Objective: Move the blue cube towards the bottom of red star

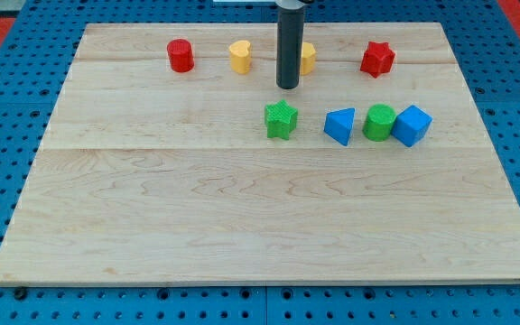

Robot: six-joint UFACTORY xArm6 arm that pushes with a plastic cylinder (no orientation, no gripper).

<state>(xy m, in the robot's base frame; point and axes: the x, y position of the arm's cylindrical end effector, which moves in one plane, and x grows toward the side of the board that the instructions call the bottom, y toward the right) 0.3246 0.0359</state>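
The blue cube [412, 125] sits at the view's right, touching the green cylinder [379, 122] on its left. The red star [377, 59] lies above them near the board's top edge. My tip [287, 86] is at the end of the dark rod in the upper middle, just above the green star [281, 119] and well to the left of the blue cube. The tip touches no block.
A blue triangle [339, 125] lies left of the green cylinder. A red cylinder [181, 56] and a yellow heart [240, 56] sit at the top left. A yellow block [308, 58] is partly hidden behind the rod. The wooden board [242, 226] rests on a blue pegboard.
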